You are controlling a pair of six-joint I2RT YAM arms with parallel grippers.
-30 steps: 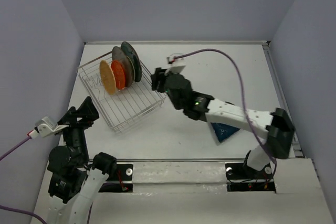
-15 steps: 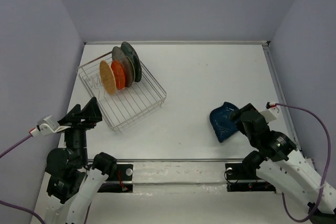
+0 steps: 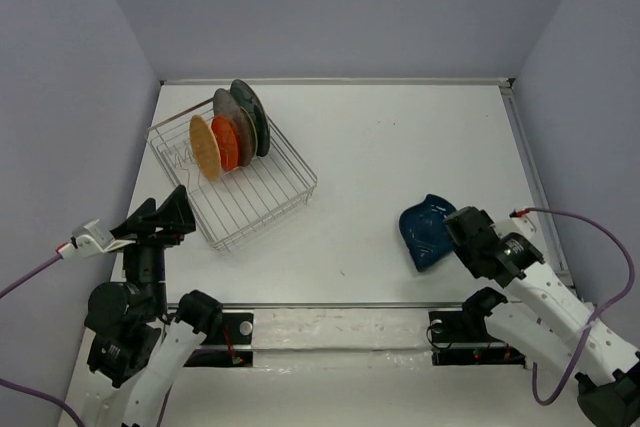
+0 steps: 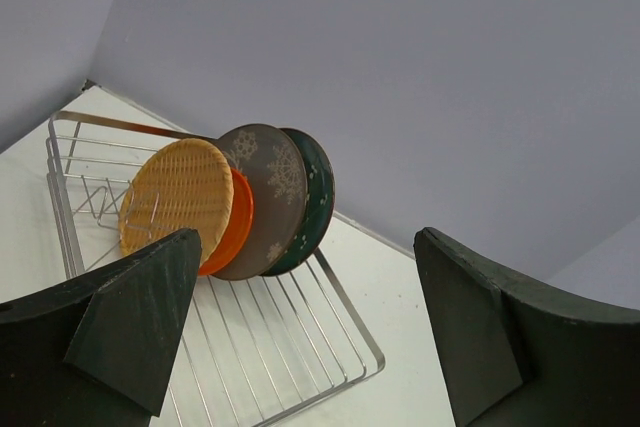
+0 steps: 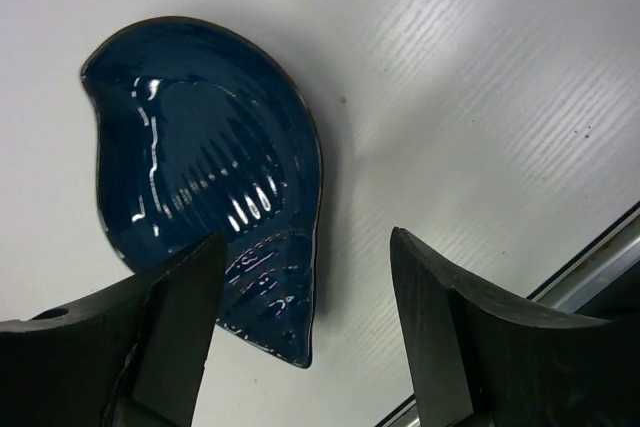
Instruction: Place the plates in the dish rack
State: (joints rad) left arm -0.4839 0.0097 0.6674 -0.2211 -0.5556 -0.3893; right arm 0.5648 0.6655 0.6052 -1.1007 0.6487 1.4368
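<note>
— Top view: we see our left gripper [image 3: 165, 199] spread wide, aimed at the rack [image 3: 262, 209] by the table's [image 3: 400, 147] left edge. Four plates [image 3: 228, 137] stand upright at its far end.
— Open table lies right of it. Our right gripper [image 5: 308, 247], jaws apart, hangs over the leaf plate [image 3: 422, 232], flat near the front edge.

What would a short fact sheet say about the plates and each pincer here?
Dish rack: holds four upright plates
Plates in rack: tan woven, orange, grey printed, teal
Outside rack: dark blue leaf plate, lying flat
Right pincer: open, over the leaf plate, gripping nothing
Left pincer: open, empty, facing the rack
</note>
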